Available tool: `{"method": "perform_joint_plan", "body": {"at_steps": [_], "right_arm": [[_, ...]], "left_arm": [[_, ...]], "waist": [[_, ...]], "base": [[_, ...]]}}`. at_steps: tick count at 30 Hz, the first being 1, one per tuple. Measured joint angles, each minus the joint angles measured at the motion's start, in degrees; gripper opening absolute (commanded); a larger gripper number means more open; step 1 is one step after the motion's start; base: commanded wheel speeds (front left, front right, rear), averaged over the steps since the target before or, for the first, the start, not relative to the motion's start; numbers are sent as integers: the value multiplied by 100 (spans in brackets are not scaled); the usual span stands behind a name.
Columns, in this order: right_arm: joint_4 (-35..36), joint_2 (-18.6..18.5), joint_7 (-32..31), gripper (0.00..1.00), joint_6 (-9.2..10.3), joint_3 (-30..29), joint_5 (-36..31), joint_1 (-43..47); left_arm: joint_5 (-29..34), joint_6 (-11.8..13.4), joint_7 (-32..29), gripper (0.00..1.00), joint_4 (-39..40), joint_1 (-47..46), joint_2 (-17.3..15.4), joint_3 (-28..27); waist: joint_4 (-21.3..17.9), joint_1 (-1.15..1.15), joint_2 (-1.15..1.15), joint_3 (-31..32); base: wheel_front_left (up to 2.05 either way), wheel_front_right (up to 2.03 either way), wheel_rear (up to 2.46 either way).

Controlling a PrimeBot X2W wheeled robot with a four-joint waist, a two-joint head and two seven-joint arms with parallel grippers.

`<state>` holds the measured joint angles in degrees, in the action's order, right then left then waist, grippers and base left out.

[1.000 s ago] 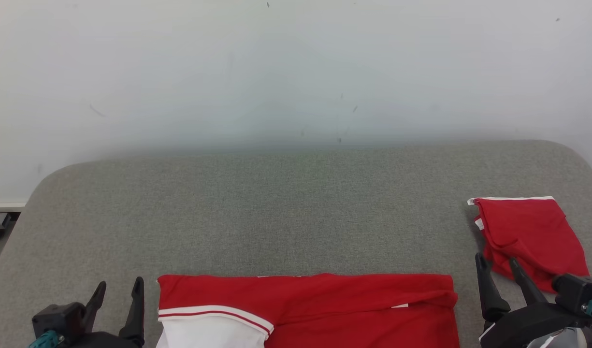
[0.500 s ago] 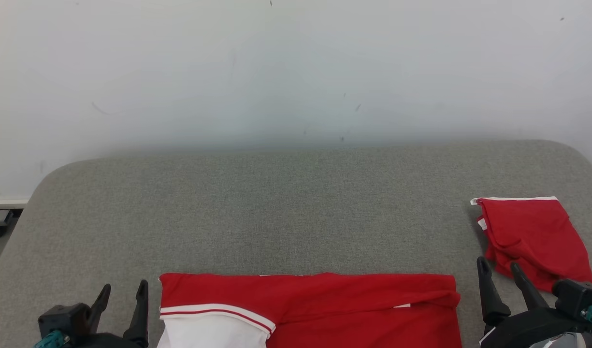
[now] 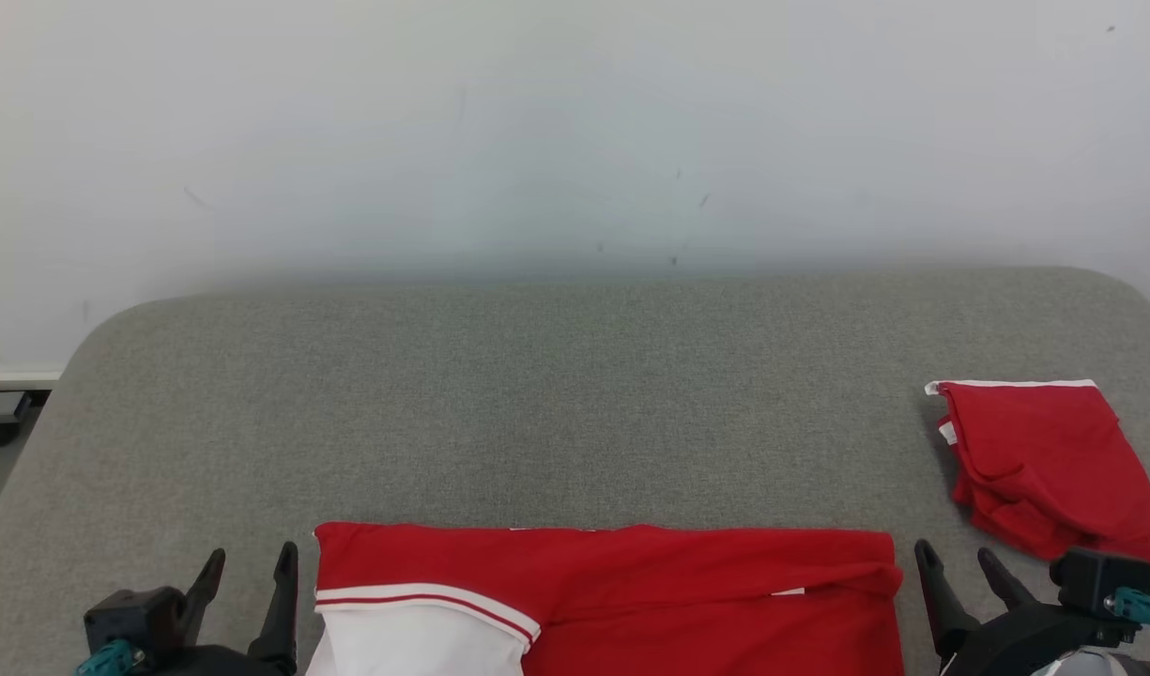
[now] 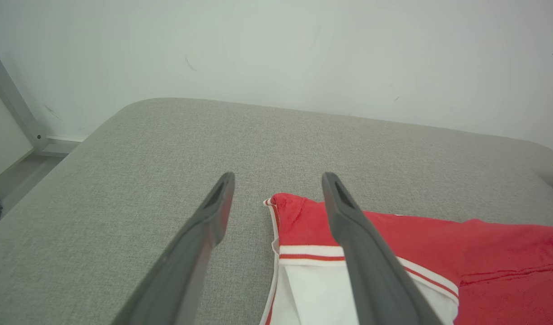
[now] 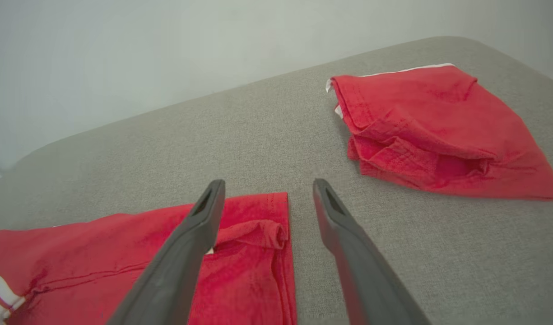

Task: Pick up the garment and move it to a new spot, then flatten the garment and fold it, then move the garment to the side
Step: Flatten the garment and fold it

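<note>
The garment (image 3: 650,582) lies lengthwise left to right, with the left tool (image 3: 253,552) just off one end and the right tool (image 3: 954,550) off the other. Both stand wide and empty.

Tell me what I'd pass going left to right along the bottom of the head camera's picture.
Left gripper → red and white garment → right gripper, all over the grey cushion.

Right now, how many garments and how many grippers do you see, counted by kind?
Garments: 2, the red-and-white garment lying flat and the folded red garment
Grippers: 2, the left gripper and the right gripper, both open
Total: 4
</note>
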<state>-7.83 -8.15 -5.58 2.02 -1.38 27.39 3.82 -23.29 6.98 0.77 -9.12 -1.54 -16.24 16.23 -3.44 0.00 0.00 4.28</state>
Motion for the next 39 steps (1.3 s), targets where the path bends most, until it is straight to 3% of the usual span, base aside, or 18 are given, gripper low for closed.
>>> {"method": "perform_joint_plan", "body": {"at_steps": [8,18,39], "right_arm": [[-385,-185,-1031,100,202,37,33,-193],[-1088,-232,-1747,100,241,216,77,-687],[-2090,-56,-1906,100,312,355,23,-1106]], "left_arm": [[18,-47,-24,100,29,-139,74,147],[42,-101,-26,100,-51,-229,174,276],[41,-153,-32,100,-135,-263,220,335]], "waist": [[96,0,0,-34],[225,0,0,-63],[440,1,0,-248]], "base": [[0,0,0],[0,0,0],[0,0,0]]}}
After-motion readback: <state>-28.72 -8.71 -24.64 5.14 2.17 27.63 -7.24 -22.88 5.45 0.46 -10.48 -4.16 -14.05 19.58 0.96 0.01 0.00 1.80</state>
